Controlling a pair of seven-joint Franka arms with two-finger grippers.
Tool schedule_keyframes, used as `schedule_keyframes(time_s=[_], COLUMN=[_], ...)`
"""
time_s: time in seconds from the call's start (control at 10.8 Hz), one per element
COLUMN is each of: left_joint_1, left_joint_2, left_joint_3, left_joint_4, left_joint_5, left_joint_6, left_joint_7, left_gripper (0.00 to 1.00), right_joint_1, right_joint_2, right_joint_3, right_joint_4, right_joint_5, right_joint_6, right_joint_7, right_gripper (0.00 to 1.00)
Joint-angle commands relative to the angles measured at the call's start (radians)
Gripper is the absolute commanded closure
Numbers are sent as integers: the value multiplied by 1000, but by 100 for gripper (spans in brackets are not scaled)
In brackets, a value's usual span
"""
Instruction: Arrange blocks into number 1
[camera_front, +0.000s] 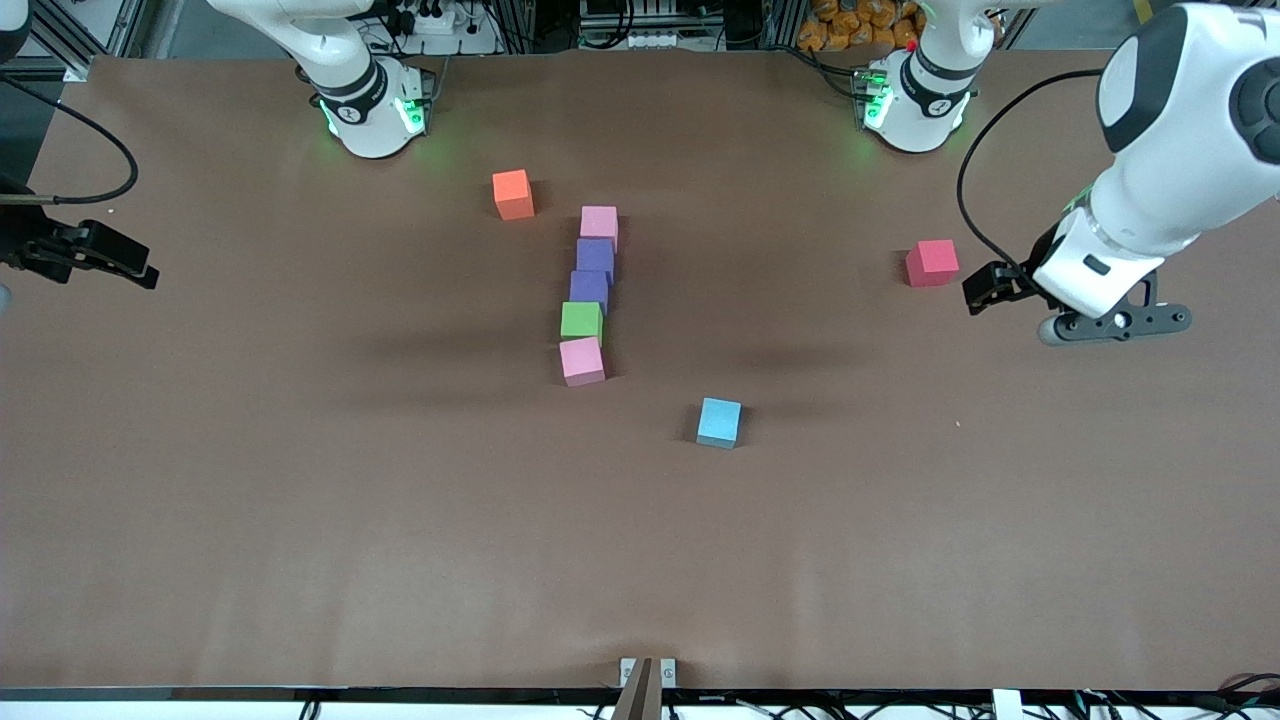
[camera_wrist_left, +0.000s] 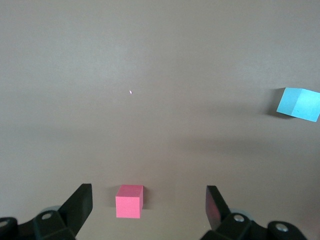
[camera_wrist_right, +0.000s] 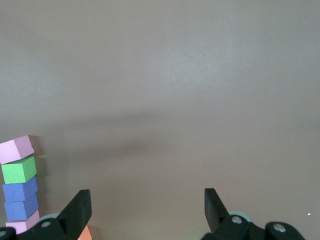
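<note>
Blocks (camera_front: 588, 296): five in one touching row mid-tabletop, long axis running from the robots' edge toward the camera's. We see left gripper (camera_wrist_left: 149, 206) and right gripper (camera_wrist_right: 147, 209) open, empty, at opposite tabletop ends, neither clearly nearer.

An orange cube (camera_front: 513, 193) sits in the upper middle of the front view on the brown table (camera_front: 300, 500). A red cube (camera_front: 932, 262) lies at the upper right of that frame. A light blue cube (camera_front: 719, 422) rests just below the centre, apart from both.
</note>
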Motion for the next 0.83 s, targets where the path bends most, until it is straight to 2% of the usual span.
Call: schedule_keyframes(time_s=[0.0,0.19,0.37,0.74], left_joint_1=[-20,-57,-85,-85], left_joint_2=[-27,-11,-13,-14], left_joint_3=[46,56,105,113], left_joint_4=[44,130,167,288], left_joint_5=[-23,-10,-13,-10], left_joint_6=[-1,-1,-26,-225], left_joint_7=[28,23,32,153], left_gripper=[0,0,0,0], right_joint_1=[-19,-19,-20,-19], right_joint_2=[0,2,2,5], right_joint_3=[12,12,12,12], right_joint_4=[4,6,6,6], right_joint_5=[-12,-12,-12,-20], right_joint_6=[-4,-3,-3,-3], right_joint_7=[-10,-10,-10,-10], right_gripper=[0,0,0,0])
